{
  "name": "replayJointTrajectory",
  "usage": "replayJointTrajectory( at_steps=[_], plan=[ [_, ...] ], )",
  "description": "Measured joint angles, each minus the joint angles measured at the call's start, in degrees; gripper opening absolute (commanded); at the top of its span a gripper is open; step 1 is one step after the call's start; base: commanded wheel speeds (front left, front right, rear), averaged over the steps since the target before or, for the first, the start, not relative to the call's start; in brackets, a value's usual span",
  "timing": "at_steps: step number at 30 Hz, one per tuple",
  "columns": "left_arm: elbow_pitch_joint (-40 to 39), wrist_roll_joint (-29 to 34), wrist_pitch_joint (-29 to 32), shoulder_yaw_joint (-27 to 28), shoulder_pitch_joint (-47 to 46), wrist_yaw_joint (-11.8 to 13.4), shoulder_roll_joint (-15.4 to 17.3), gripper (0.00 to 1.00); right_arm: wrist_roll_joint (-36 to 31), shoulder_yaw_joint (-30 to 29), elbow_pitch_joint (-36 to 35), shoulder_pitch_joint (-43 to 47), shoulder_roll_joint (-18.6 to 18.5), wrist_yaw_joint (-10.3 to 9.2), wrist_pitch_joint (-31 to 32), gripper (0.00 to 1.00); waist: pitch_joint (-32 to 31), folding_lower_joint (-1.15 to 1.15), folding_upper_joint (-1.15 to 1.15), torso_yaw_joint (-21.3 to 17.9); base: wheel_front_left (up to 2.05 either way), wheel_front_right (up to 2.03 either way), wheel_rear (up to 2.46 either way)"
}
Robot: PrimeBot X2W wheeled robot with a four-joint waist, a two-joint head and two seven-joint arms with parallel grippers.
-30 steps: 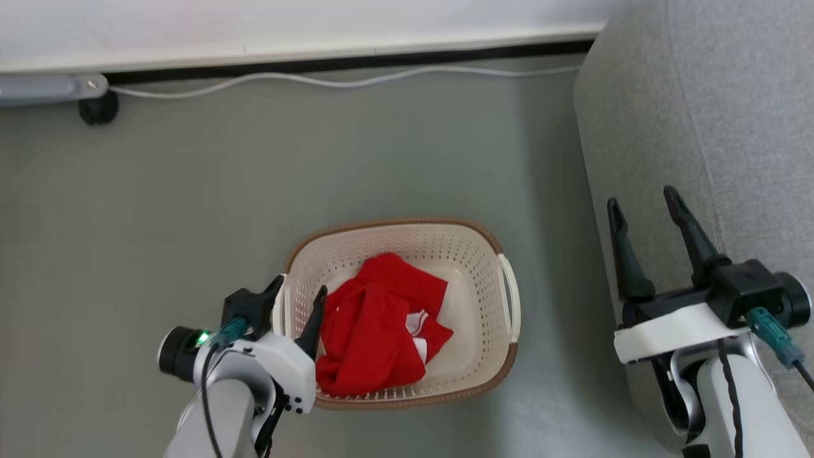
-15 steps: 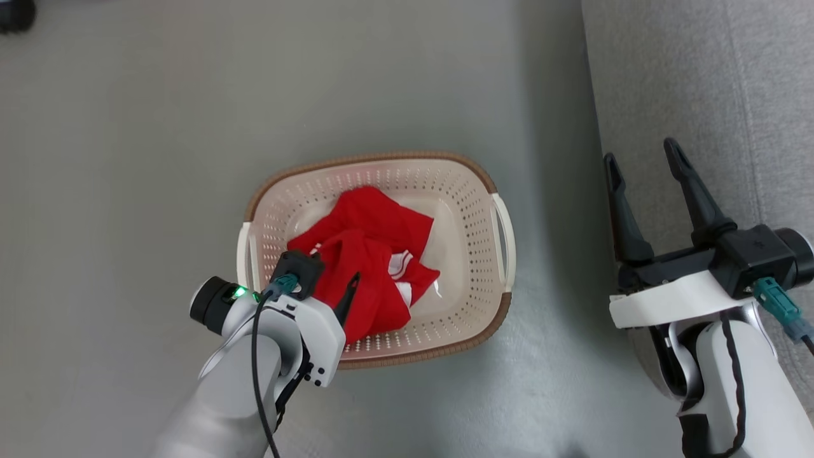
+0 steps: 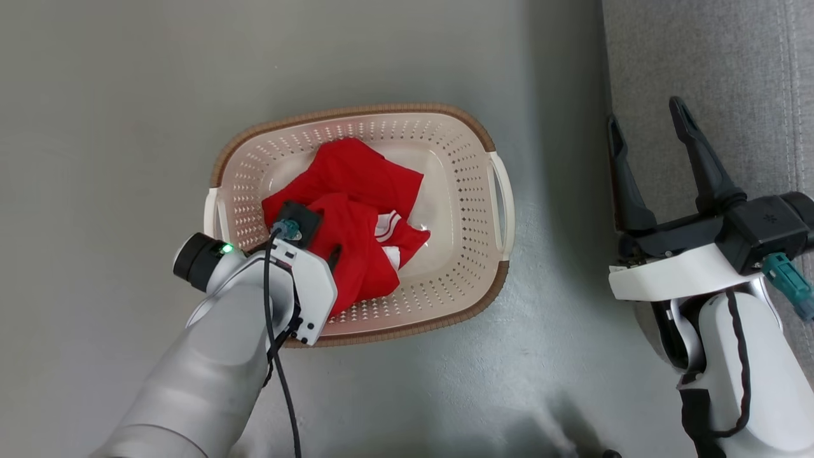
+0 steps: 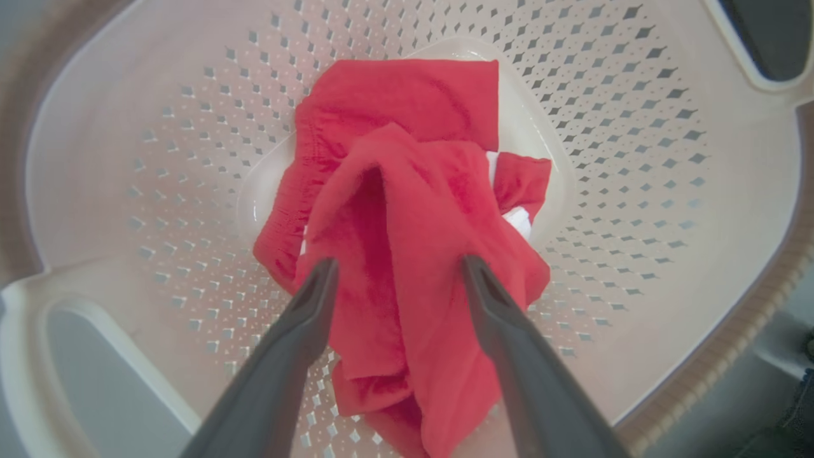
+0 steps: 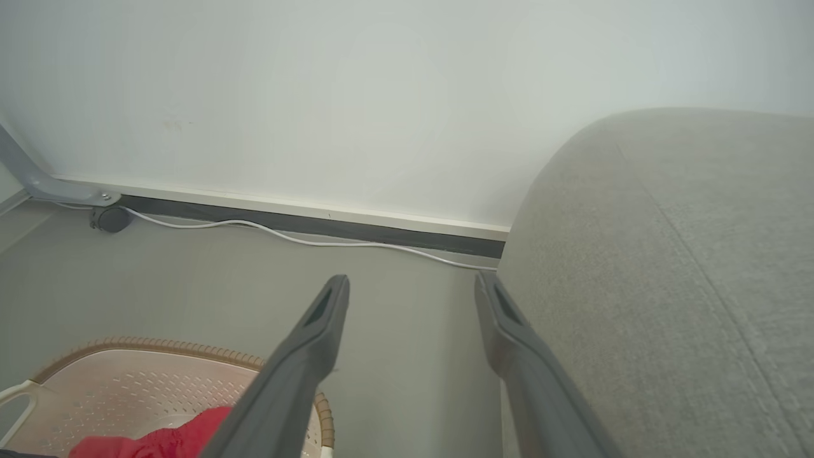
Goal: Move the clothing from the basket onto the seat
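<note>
The cream basket [image 3: 356, 112] with a brown rim stands on the floor, and the red clothing [image 3: 356, 184] with white trim lies crumpled inside it. My left gripper [image 4: 399, 262] reaches down into the basket [image 4: 159, 159] and stands open, its two fingers on either side of a raised fold of the clothing [image 4: 407, 191]. In the head view my left gripper [image 3: 318, 238] is mostly hidden under its own wrist. My right gripper [image 3: 645, 113] hangs open and empty at the edge of the grey seat [image 3: 712, 63]. The right wrist view shows my right gripper [image 5: 413, 280] beside the seat [image 5: 668, 254].
Grey floor surrounds the basket [image 5: 159, 381]. In the right wrist view a white cable [image 5: 286, 236] runs along the dark baseboard under the wall, and a grey metal leg with a black foot [image 5: 111, 218] stands at the far left.
The head camera has tilted down, shifting the whole picture. My left gripper has moved down into the basket, over the clothing. The right gripper has moved lower but stays by the seat.
</note>
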Motion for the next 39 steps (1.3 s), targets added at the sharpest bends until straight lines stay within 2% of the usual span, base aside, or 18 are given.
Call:
replayJointTrajectory(
  at_steps=[8, 20, 23, 25, 28, 29, 30, 35, 39],
  plan=[
    [0.08, -3.48, 5.15, -4.53, -3.22, -0.04, 0.0, 1.0, 0.0, 0.51, -0.57, -1.96, -0.08, 0.0, -0.01, 1.0, 3.26, 0.0, 0.0, -0.93, 0.0, 0.0, 0.0],
    [1.97, -7.46, 8.81, -8.83, -7.7, 0.03, 0.08, 1.0, -0.05, 3.16, -1.7, -4.56, -0.16, 0.0, -0.07, 1.0, 8.77, 0.0, 0.0, -2.29, 0.0, 0.0, 0.0],
    [2.49, -8.45, 9.15, -9.51, -8.94, 0.52, 0.09, 0.75, -0.05, 3.65, -1.81, -5.12, -0.18, 0.0, -0.07, 1.0, 9.9, 0.0, 0.0, -2.54, 0.0, 0.0, 0.0],
    [2.75, -8.92, 9.31, -9.93, -9.78, 0.53, 0.12, 0.51, -0.05, 3.9, -1.96, -5.48, -0.19, 0.0, -0.08, 1.0, 10.64, 0.0, 0.0, -2.63, 0.0, 0.0, 0.0],
    [3.13, -9.28, 9.59, -10.95, -10.63, 1.1, 0.18, 0.38, -0.07, 4.3, -1.98, -5.88, -0.19, 0.0, -0.08, 1.0, 11.51, 0.0, 0.0, -2.77, 0.0, 0.0, 0.0],
    [3.2, -9.36, 9.82, -11.22, -10.72, 1.12, 0.22, 0.3, -0.07, 4.44, -1.98, -6.02, -0.19, 0.0, -0.08, 1.0, 11.7, 0.0, 0.0, -2.84, 0.0, 0.0, 0.0],
    [3.28, -9.72, 9.82, -11.47, -10.75, 1.24, 0.23, 0.0, -0.05, 4.57, -1.97, -6.17, -0.19, 0.0, -0.08, 1.0, 11.84, 0.0, 0.0, -2.93, 0.0, 0.0, 0.0],
    [3.04, -10.6, 8.4, -13.08, -10.82, 1.53, 0.29, 0.0, -0.05, 5.14, -1.66, -6.38, -0.2, 0.0, -0.08, 1.0, 11.19, 0.0, 0.0, -3.06, 0.0, 0.0, 0.0],
    [1.88, -11.71, 4.76, -14.8, -10.54, 1.43, 0.34, 0.0, -0.24, 5.32, -1.3, -6.34, -0.23, 0.0, -0.08, 1.0, 9.14, 0.0, 0.0, -2.61, 0.0, 0.0, 0.0]
  ],
)
